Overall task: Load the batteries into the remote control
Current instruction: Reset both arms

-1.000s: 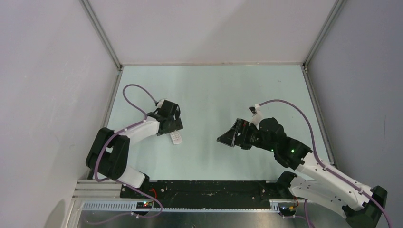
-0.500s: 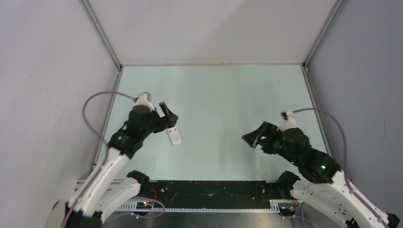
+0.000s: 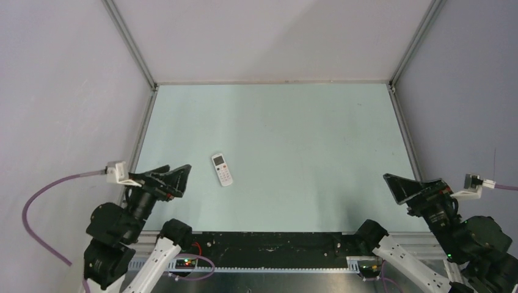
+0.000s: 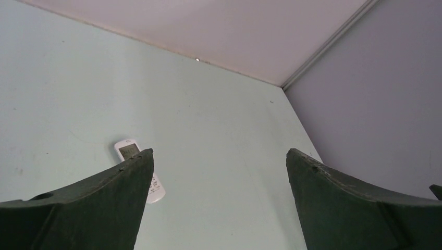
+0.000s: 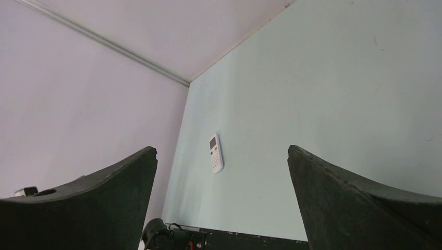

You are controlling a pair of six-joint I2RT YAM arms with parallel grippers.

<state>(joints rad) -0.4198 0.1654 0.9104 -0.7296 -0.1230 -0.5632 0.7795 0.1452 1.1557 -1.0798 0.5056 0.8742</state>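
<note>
The white remote control (image 3: 222,169) lies face up on the pale green table, left of centre, with its display end pointing away from the arms. It also shows in the left wrist view as the remote control (image 4: 126,150), partly behind my left finger, and far off in the right wrist view as the remote control (image 5: 216,152). My left gripper (image 3: 174,174) (image 4: 219,152) is open and empty, drawn back near the table's front left corner. My right gripper (image 3: 415,184) (image 5: 222,148) is open and empty at the front right corner. The batteries are not in view.
Pale walls with metal corner rails (image 3: 131,46) close the table on three sides. A black base rail (image 3: 269,241) runs along the near edge between the arm mounts. Purple cables (image 3: 43,195) hang beside each arm.
Both arms have pulled back from the middle of the table to the near corners. The left gripper opened and left the remote lying on the table where it was.
</note>
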